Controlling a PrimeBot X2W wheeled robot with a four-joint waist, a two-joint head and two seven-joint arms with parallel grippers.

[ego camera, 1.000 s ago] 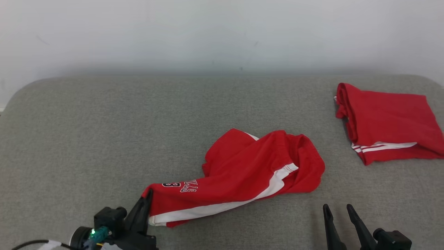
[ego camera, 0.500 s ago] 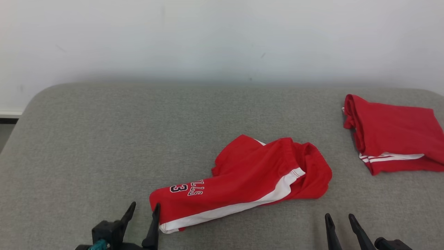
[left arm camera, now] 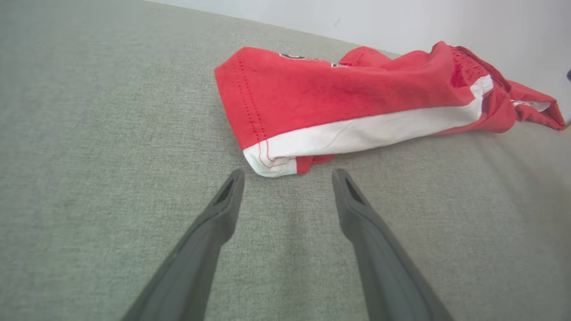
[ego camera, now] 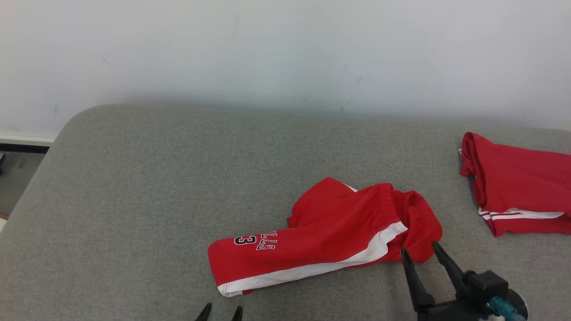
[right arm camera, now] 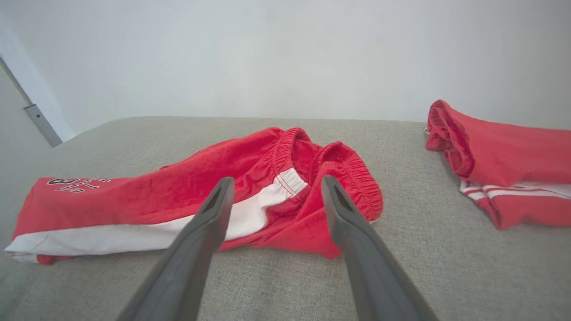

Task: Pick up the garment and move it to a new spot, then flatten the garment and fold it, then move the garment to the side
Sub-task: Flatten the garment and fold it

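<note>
1. The grey padded surface (ego camera: 134,187) runs across the whole lower part of the head view, and all the work sits on it.
2. The garment (ego camera: 321,236), red shorts with a white side stripe, lies low and centre. One leg stretches toward the lower left, and the waistband is bunched up at the right end. It looks set down but not flat, so flattening, folding and the move aside all appear left to do.
3. A second red garment (ego camera: 517,187) lies neatly folded at the right edge, well apart from the first.
4. The right gripper (ego camera: 419,248) is at the lower right with its fingers spread. Its tips are at the bunched waistband and grasp nothing.
5. The left gripper (ego camera: 223,307) is at the bottom edge, fingers apart and empty. In the left wrist view it sits just short of the leg hem.
</note>
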